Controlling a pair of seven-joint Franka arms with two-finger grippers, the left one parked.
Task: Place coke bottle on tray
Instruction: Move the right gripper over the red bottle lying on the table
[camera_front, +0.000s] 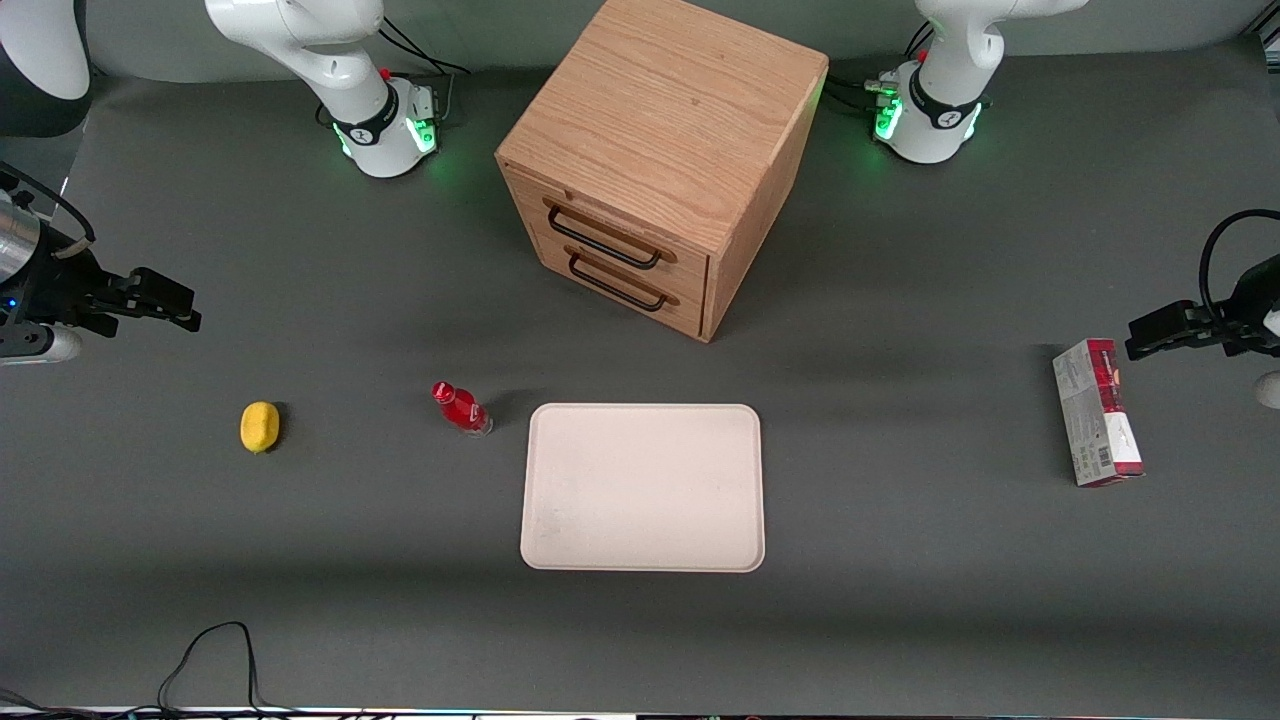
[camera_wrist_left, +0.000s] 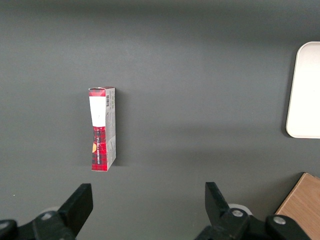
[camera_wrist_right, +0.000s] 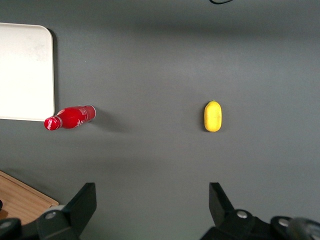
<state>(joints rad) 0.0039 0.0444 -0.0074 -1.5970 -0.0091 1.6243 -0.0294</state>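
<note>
Nearest the front camera, one cream-white tray (camera_front: 643, 487) is laid flat on the grey table (camera_front: 300, 560). One wooden cabinet (camera_front: 660, 160) with two drawers is set farther back. One red-and-white carton (camera_front: 1097, 412) is laid toward the parked arm's end. The gripper (camera_front: 175, 305) is held high at the working arm's end, fingers (camera_wrist_right: 82, 205) spread wide, nothing gripped. One coke bottle (camera_front: 461, 408) is laid just beside the tray, untouched. One lemon (camera_front: 260, 427) is seen nearer the gripper.
</note>
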